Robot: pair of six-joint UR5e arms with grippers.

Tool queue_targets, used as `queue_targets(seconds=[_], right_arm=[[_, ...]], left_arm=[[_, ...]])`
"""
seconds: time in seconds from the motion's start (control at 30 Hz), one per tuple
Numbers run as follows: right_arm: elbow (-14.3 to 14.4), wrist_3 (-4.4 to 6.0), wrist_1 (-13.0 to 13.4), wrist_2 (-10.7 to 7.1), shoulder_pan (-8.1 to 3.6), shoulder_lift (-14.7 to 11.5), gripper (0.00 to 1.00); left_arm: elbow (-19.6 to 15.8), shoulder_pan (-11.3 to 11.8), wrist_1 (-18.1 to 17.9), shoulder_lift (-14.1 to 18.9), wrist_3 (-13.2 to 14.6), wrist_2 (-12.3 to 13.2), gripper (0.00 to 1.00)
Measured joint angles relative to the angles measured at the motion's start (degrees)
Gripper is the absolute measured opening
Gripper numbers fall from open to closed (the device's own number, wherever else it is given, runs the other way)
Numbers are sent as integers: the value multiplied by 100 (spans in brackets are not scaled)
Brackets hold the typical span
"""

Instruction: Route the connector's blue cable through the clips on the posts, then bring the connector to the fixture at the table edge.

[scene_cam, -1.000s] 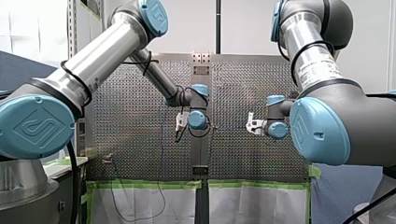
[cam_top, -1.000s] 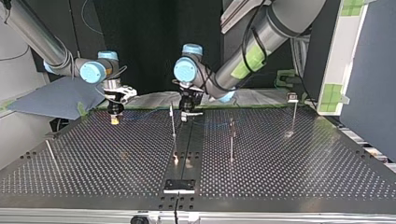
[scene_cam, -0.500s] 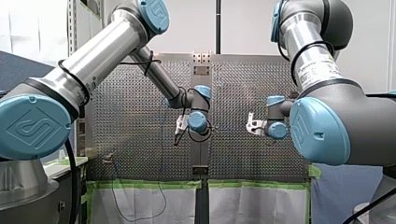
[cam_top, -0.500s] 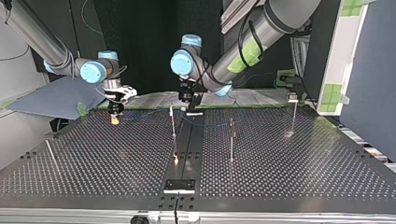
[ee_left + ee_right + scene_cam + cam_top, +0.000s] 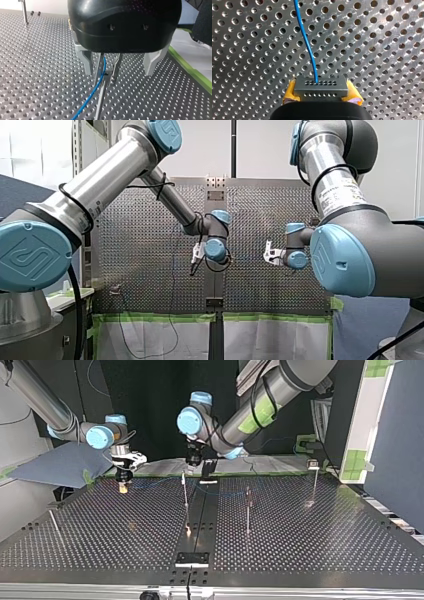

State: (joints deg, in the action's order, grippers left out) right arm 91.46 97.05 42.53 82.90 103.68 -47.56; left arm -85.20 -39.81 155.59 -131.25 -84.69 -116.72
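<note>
Perforated metal table [image 5: 325,530] spreads under both arms, with green tape [image 5: 150,317] along one edge. Clamped between the yellow pads [image 5: 290,93] of my right gripper [image 5: 321,96] sits the grey rectangular connector [image 5: 320,86], its face showing two rows of small holes. The thin blue cable [image 5: 308,45] leaves the upper row and leads away ahead of that gripper over the holes of the table. In the top view this gripper hangs low at the table's ten o'clock. The cable crosses from there toward twelve o'clock. There my left gripper [image 5: 106,80], black with metal fingers spread wide, hangs over it right by the top of a thin upright metal post [image 5: 100,105]. A second post [image 5: 247,510] stands at three o'clock of the table's middle in the top view and a third post [image 5: 315,485] at two o'clock. A flat black plate [image 5: 191,558] lies at six o'clock by the near edge.
</note>
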Motion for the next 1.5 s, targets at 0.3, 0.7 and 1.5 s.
queue_targets(seconds=[0.3, 0.7, 1.5], right_arm=[[-1, 0, 4, -2, 0, 6, 0], [-1, 7, 19, -24, -30, 26, 0], [0, 10, 40, -28, -38, 55, 0]], left_arm=[[-2, -103, -5, 0, -14, -46, 100], [-2, -117, -27, 1, -122, -184, 100], [4, -168, -118, 4, -116, -195, 100]])
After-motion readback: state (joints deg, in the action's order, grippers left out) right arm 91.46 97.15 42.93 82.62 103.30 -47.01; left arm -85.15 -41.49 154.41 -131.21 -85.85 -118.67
